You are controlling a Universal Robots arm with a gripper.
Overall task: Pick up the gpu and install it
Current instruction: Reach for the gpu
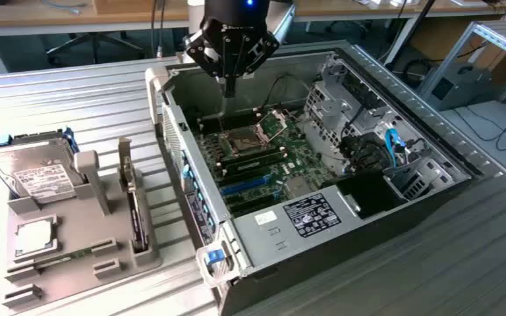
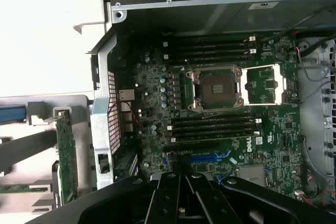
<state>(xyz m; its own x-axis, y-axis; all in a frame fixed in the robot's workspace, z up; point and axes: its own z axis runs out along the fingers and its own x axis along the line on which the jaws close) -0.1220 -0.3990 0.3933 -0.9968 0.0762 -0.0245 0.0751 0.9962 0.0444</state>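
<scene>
Tool point(image 1: 228, 91) point(image 2: 181, 174): hung above the open computer case, fingers pointing down and drawn together, nothing between them.
Gpu point(image 1: 130, 197): stood on edge in a slot of the grey holder, well apart from the tool, outside the case towards the exterior view's left; untouched and not installed.
Grey holder point(image 1: 68, 253): lay flat on the tabletop, off to the tool's side beyond the case wall.
Computer case point(image 1: 176, 131): lay on its side with the panel off, directly under the tool.
Motherboard point(image 1: 266, 161) point(image 2: 157, 108): lay flat on the case floor, straight below the tool.
Processor socket point(image 1: 235, 140) point(image 2: 218, 87): sat with its frame swung up, below and just ahead of the fingertips.
Blue expansion slots point(image 1: 246, 186) point(image 2: 210, 157): lay on the board, closest to the fingertips in the wrist view.
Hard drive point(image 1: 37, 172): leaned upright at the holder's far end, silver with a white label, farther from the tool than the gpu.
Power supply point(image 1: 310, 214): sat in the case end opposite the tool.
Tabletop point(image 1: 68, 92): ribbed metal, spread under the case and the holder.
</scene>
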